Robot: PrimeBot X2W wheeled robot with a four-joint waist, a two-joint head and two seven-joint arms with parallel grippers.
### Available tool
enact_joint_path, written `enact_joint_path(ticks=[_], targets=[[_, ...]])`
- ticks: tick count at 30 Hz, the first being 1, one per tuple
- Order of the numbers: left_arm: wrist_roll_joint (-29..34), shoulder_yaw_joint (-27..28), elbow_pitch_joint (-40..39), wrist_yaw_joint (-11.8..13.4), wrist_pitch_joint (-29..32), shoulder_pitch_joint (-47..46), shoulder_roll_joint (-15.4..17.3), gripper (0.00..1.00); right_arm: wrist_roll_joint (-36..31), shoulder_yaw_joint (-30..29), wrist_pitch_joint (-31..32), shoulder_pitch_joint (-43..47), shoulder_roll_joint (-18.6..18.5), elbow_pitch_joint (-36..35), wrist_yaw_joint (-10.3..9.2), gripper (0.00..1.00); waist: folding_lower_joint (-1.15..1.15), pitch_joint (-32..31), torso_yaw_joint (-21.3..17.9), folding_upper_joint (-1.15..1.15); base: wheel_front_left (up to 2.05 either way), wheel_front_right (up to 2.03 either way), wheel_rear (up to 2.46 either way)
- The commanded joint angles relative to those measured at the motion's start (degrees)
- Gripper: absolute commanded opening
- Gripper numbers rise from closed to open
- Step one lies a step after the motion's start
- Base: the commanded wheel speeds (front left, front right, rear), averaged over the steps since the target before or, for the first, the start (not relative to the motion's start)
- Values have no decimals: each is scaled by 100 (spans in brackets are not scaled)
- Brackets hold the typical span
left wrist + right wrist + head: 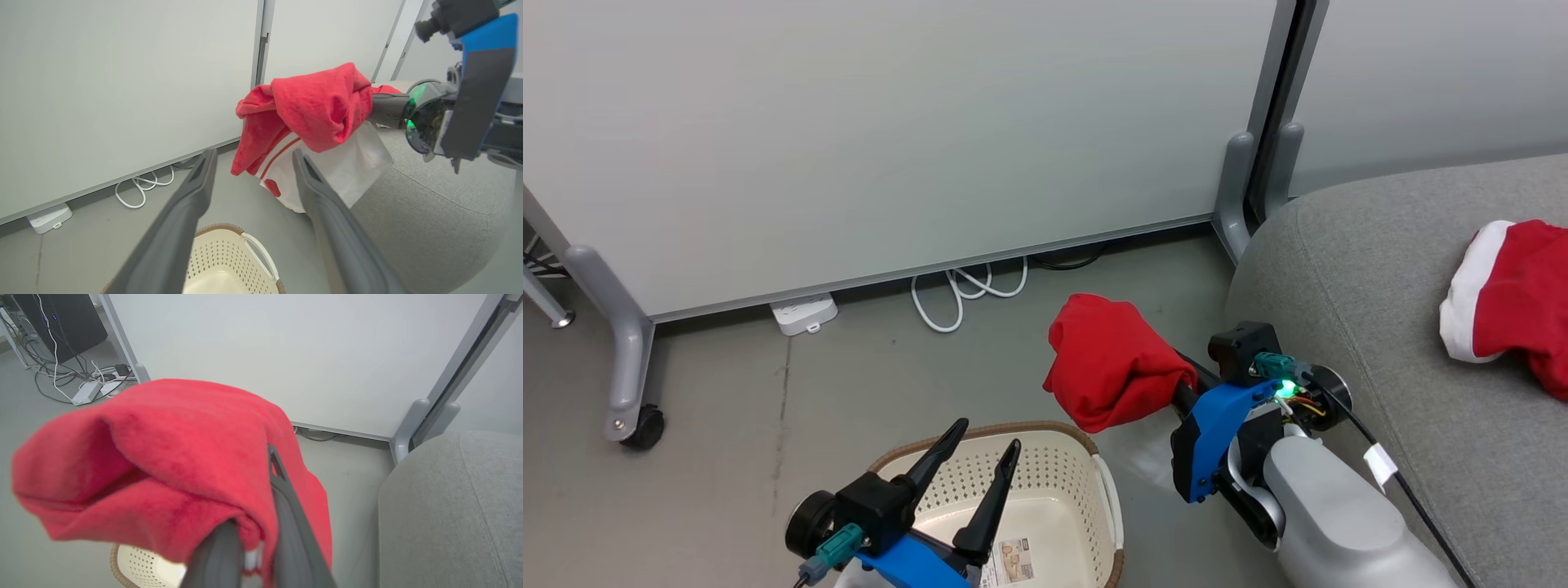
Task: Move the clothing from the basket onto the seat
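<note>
Sofa, grey, on the right; basket on the floor near its left edge. One red garment w/ white band lies on sofa top, toward its right edge. Second red garment hangs in air btwn basket & sofa, R gripper fingers clamped on it. L gripper over basket, fingers spread wide, holding nothing.

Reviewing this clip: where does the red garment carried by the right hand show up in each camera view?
Head view: held garment at centre, up and right of the basket.
Left wrist view: upper centre, above the basket.
Right wrist view: left and centre, covering much of the basket.
Shared landmark: the basket's brown rim, below the garment in every view.
</note>
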Motion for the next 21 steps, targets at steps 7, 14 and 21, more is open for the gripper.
enact_joint_path(ticks=[7, 14, 21], targets=[[231, 218, 7, -139, -19, 95, -104, 100, -64, -62, 43, 66, 4, -115, -6, 0, 0, 65, -425, 0, 0, 0, 0], [396, 317, 38, -203, -19, 81, -172, 100, -102, -111, 40, 95, -8, -145, -6, 0, 0, 109, -1002, 0, 0, 0, 0], [537, 365, 72, -280, -19, 3, -234, 100, -135, -219, 30, 101, -24, -189, -6, 0, 0, 196, -1725, 0, 0, 0, 0]])
